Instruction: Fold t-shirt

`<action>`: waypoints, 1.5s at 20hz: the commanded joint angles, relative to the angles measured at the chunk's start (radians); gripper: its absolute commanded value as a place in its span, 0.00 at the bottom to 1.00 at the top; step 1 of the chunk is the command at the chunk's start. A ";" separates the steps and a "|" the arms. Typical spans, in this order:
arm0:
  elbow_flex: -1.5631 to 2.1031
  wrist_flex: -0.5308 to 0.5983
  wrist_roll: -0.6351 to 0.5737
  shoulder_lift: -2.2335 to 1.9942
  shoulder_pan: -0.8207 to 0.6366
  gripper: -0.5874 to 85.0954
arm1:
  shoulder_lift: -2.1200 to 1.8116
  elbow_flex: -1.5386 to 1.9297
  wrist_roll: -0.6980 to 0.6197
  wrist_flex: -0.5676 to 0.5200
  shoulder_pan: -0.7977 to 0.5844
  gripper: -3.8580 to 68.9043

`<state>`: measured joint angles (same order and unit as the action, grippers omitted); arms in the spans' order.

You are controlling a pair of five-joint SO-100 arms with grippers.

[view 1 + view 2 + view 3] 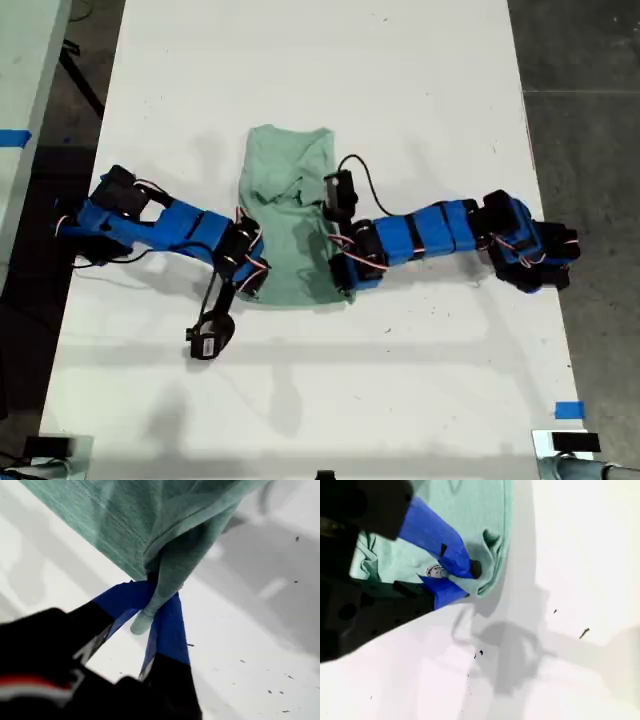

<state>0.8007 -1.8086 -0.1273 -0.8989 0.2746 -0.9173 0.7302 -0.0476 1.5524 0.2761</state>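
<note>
T-shirt (285, 215) was pale green, plain, folded into narrow long shape. Lay on white table (400, 80), near its middle. Cloth was wrinkled and bunched in middle. Two near corners were lifted a bit off table, pinched.

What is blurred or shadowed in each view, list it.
Exterior view: sharp, soft arm shadows on the table. First wrist view: t-shirt weave fairly sharp, my first gripper body blurred. Second wrist view: my second gripper soft, its dark shadow below.
</note>
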 commanded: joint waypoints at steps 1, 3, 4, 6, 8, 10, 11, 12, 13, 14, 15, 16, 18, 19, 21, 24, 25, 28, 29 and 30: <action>-0.057 0.002 0.018 -0.100 0.061 0.01 | -0.115 -0.046 0.025 -0.071 0.046 0.04; -0.057 0.040 -0.009 -0.144 0.066 0.01 | -0.124 -0.046 -0.008 -0.118 0.031 0.04; -0.057 0.057 -0.032 -0.172 0.061 0.01 | -0.138 -0.048 -0.038 -0.147 0.011 0.04; -0.055 0.092 -0.103 -0.230 0.048 0.01 | -0.166 -0.048 -0.121 -0.192 -0.040 0.04; -0.048 0.086 -0.183 -0.259 0.005 0.01 | -0.186 -0.048 -0.212 -0.212 -0.114 0.04; -0.040 0.077 -0.270 -0.281 -0.052 0.01 | -0.195 -0.048 -0.287 -0.229 -0.190 0.04; -0.038 0.063 -0.299 -0.290 -0.089 0.01 | -0.195 -0.048 -0.314 -0.238 -0.229 0.04; -0.031 0.048 -0.325 -0.298 -0.130 0.01 | -0.195 -0.048 -0.334 -0.250 -0.261 0.04; -0.028 0.025 -0.341 -0.305 -0.173 0.01 | -0.195 -0.044 -0.357 -0.267 -0.293 0.04; -0.008 0.012 -0.357 -0.322 -0.219 0.01 | -0.195 -0.038 -0.371 -0.281 -0.325 0.04; -0.006 -0.008 -0.368 -0.331 -0.273 0.01 | -0.192 -0.038 -0.393 -0.295 -0.356 0.04; -0.003 -0.015 -0.394 -0.339 -0.324 0.01 | -0.189 -0.037 -0.411 -0.308 -0.385 0.04; 0.002 -0.015 -0.439 -0.344 -0.430 0.01 | -0.179 -0.037 -0.451 -0.336 -0.440 0.04; 0.003 -0.012 -0.460 -0.344 -0.482 0.01 | -0.173 -0.037 -0.468 -0.354 -0.466 0.04; 0.009 -0.008 -0.486 -0.348 -0.586 0.01 | -0.163 -0.037 -0.495 -0.385 -0.512 0.04; 0.023 -0.002 -0.503 -0.359 -0.723 0.01 | -0.156 -0.026 -0.522 -0.440 -0.571 0.04; 0.028 -0.002 -0.503 -0.364 -0.761 0.01 | -0.153 -0.025 -0.531 -0.460 -0.586 0.04; 0.051 0.011 -0.518 -0.359 -0.844 0.01 | -0.123 -0.025 -0.540 -0.492 -0.637 0.04; 0.055 0.021 -0.534 -0.337 -0.862 0.01 | -0.104 -0.025 -0.540 -0.499 -0.652 0.04; 0.055 0.034 -0.546 -0.304 -0.874 0.01 | -0.084 -0.025 -0.543 -0.506 -0.664 0.04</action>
<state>0.8621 -1.7994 -0.6489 -1.1781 -0.5584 -0.9925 0.7317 -0.5722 1.0891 -0.3559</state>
